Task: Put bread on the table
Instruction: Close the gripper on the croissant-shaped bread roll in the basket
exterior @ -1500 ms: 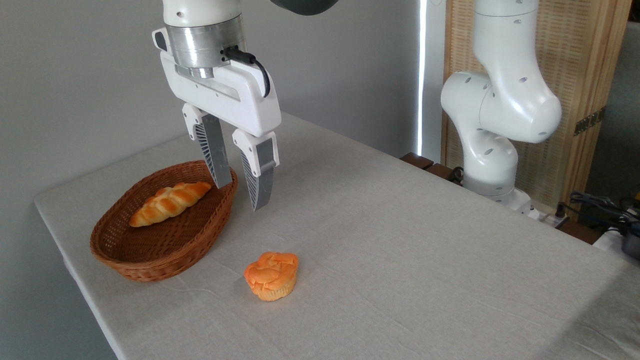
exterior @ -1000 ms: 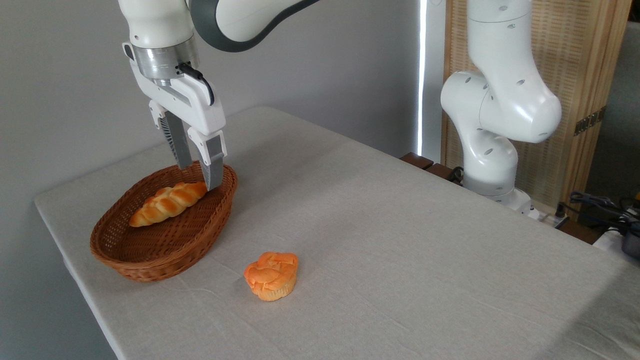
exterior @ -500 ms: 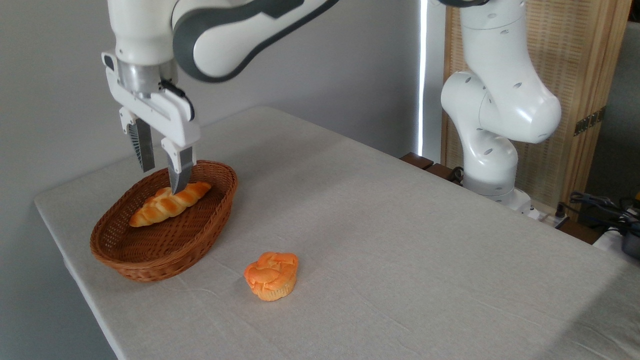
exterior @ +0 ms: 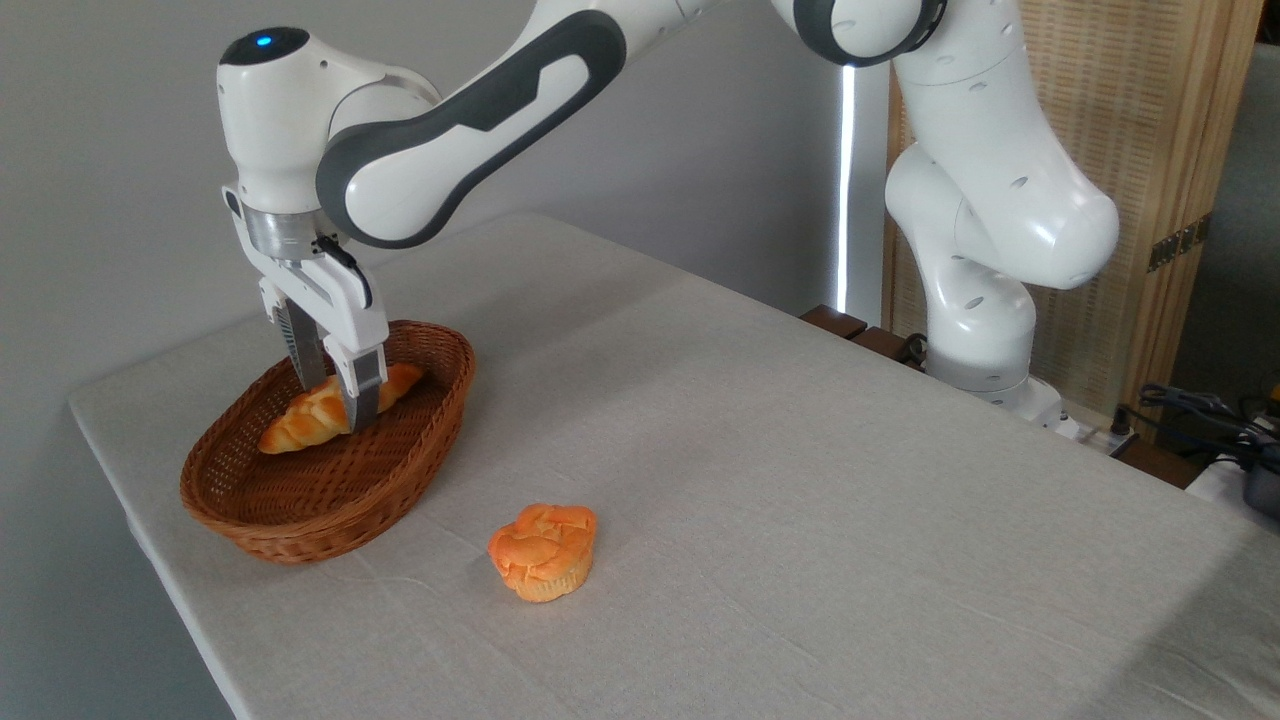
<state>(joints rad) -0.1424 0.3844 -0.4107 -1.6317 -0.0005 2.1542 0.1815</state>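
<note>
Bread (exterior: 300, 425) in basket (exterior: 300, 520), long axis crosswise between jaws | gripper (exterior: 337, 400) straddling its middle, apparently unclosed.

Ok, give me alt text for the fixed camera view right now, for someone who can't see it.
A white robot arm's gripper reaches into a brown wicker basket, its open fingers straddling the middle of a braided bread that lies in the basket. An orange muffin-shaped bun sits alone on the grey-beige table, nearer the camera.
</note>
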